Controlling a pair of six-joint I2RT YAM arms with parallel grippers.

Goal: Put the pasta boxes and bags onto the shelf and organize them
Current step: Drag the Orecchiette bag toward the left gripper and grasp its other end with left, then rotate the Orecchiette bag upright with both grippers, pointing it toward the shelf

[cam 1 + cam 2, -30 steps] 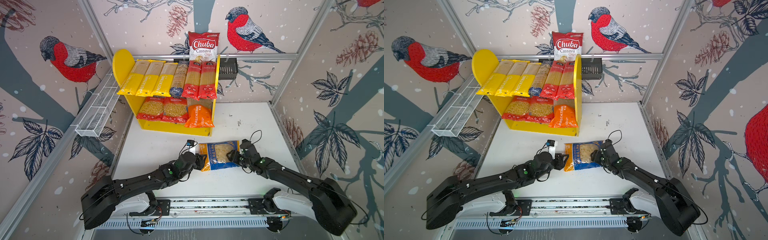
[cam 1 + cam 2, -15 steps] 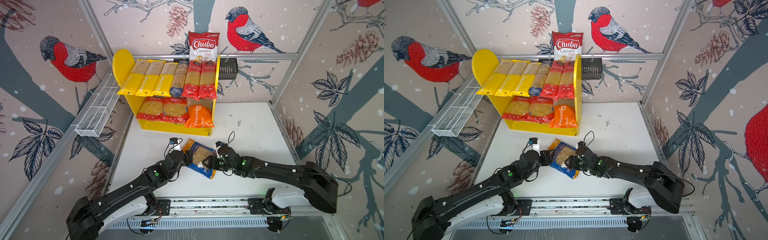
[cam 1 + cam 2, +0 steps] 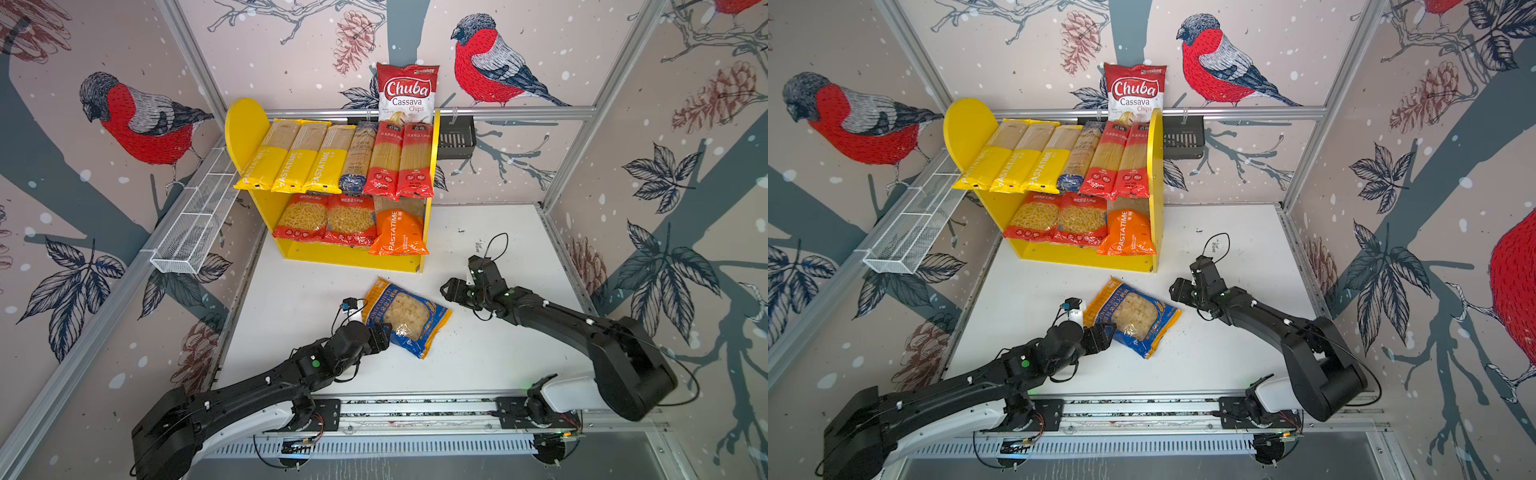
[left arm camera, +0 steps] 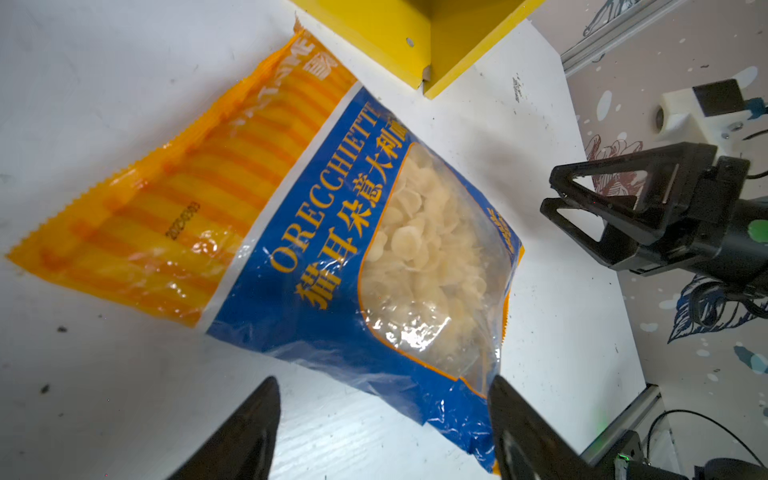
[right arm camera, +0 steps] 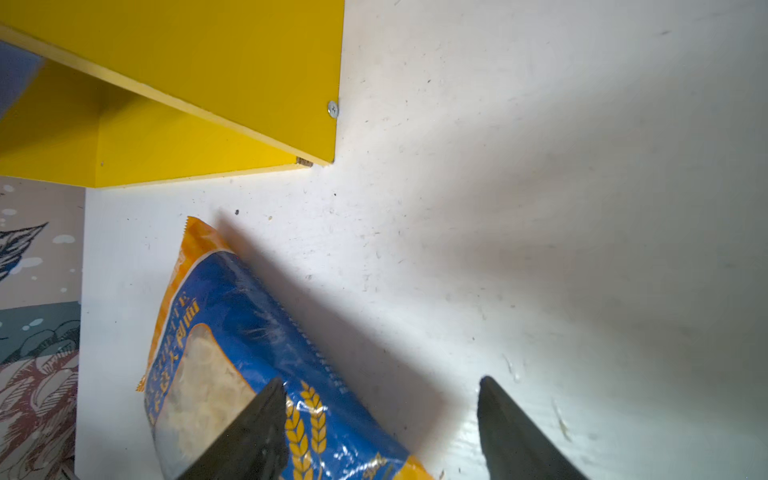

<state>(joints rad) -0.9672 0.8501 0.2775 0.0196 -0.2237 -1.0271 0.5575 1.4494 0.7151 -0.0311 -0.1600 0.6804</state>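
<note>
Orecchiette bag (image 3: 405, 318): glossy crinkled plastic, blue body, orange striped top, clear window, serrated seals. Lies flat on scuffed white table (image 3: 478, 357), midway between side edges, before yellow board shelf (image 3: 353, 259). Left fingers (image 4: 249, 428): black wedges, spread, straddling bag's edge. Right fingers (image 5: 511, 428): spread, near bag, apart.

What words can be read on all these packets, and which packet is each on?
"Chuba Cassava Chips": red-white bag at the back wall.
"PASTATIME": each of three long yellow packs on the upper tier of the shelf; also the orange bag below.
"ORECCHIETTE": blue-orange bag on the table, with Chinese characters alongside.
Too small to read: print on the red spaghetti packs, blue-labelled pack, red macaroni bags; the blue-orange bag's stamp is blurred.
</note>
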